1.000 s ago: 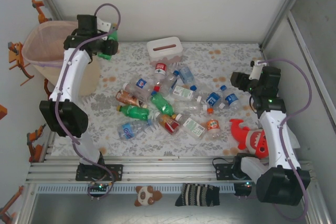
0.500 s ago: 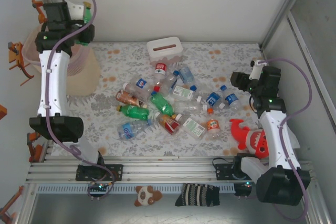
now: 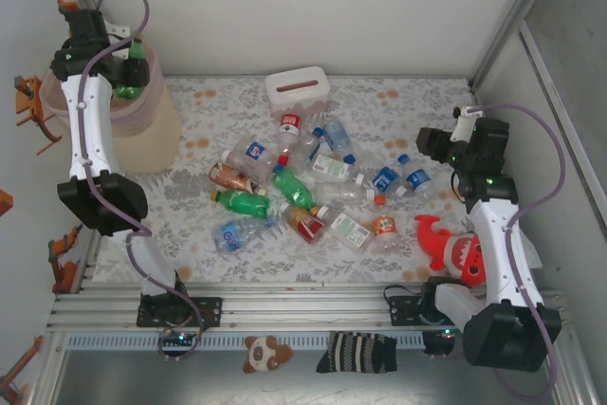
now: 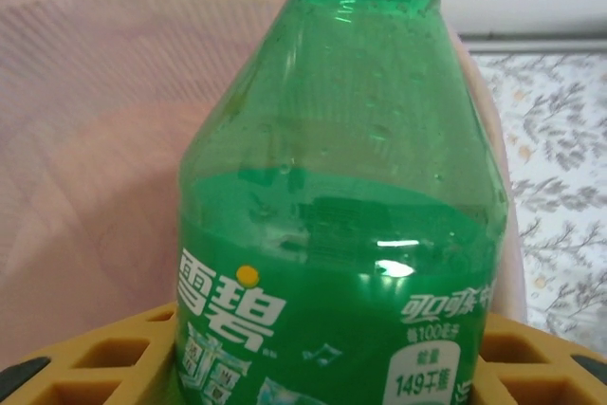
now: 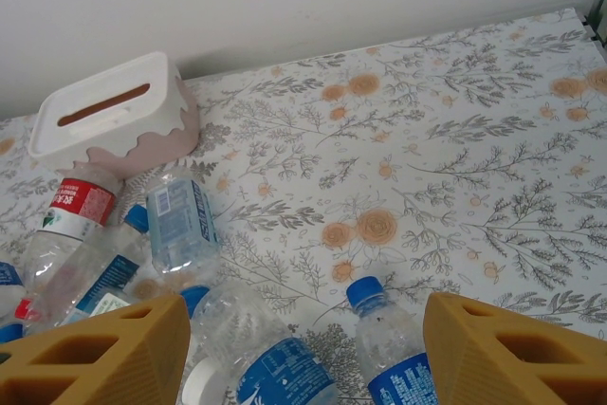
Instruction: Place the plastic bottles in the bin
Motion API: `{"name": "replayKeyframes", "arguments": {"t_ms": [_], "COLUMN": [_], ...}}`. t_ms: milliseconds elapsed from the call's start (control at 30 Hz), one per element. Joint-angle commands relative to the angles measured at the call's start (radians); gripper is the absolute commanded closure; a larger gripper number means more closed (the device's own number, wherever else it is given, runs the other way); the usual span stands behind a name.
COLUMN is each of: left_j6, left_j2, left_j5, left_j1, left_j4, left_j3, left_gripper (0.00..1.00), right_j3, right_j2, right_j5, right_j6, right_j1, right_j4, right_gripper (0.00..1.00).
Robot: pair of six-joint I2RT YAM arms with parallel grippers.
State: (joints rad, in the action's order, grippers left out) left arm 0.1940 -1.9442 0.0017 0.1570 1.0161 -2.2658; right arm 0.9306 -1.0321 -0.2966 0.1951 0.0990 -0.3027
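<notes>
Our left gripper [image 3: 131, 75] clasps a green bottle [image 4: 341, 234] over the bin [image 3: 156, 139]; we judge the drop is in hand; next we need the jaws spread, then a reach for the bottles [image 3: 292, 187] on the tabletop [image 3: 408, 101].

Overhead rear view, wrist views near bottles [image 5: 180, 225]

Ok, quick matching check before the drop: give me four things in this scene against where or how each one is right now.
Things:
1. green bottle
2. white tissue box
3. red shark toy
4. right gripper

Places or states:
A. open, nothing between its fingers
B. behind the bottle heap, by the back wall
C. clamped in the left gripper above the bin
D. lying on the table beside the right arm

Pairs: 1-C, 2-B, 3-D, 4-A
</notes>
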Motion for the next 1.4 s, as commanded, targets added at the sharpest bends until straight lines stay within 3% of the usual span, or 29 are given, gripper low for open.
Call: {"name": "replayKeyframes", "arguments": {"t_ms": [0,700,1067,1367], "left_j6": [0.013,0.025,0.006,-0.004], "left_j2": [-0.029,-0.258,-0.243,-0.260], "left_j5": [0.050,0.129,0.197,0.212], "left_j1": [0.032,0.118,0.104,0.025], "left_j4": [0.101,0.251,0.367,0.407], "left_j3": [-0.040,-0.126,-0.107,-0.115], "left_gripper": [0.51,0.51,0.51,0.51], "right_j3": [0.032,0.032,0.031,0.002], "right_j2": [-0.002,-0.044,-0.057,-0.039], "right_j5": [-0.012,-0.016,-0.019,-0.016], "right_j6": [0.010,0.020,0.023,0.027], "right_j1": [0.001,-0.001,-0.009,-0.012], "right_j4": [-0.012,0.002,0.014,0.024], "right_gripper": [0.35,0.36,0.37,0.37]}}
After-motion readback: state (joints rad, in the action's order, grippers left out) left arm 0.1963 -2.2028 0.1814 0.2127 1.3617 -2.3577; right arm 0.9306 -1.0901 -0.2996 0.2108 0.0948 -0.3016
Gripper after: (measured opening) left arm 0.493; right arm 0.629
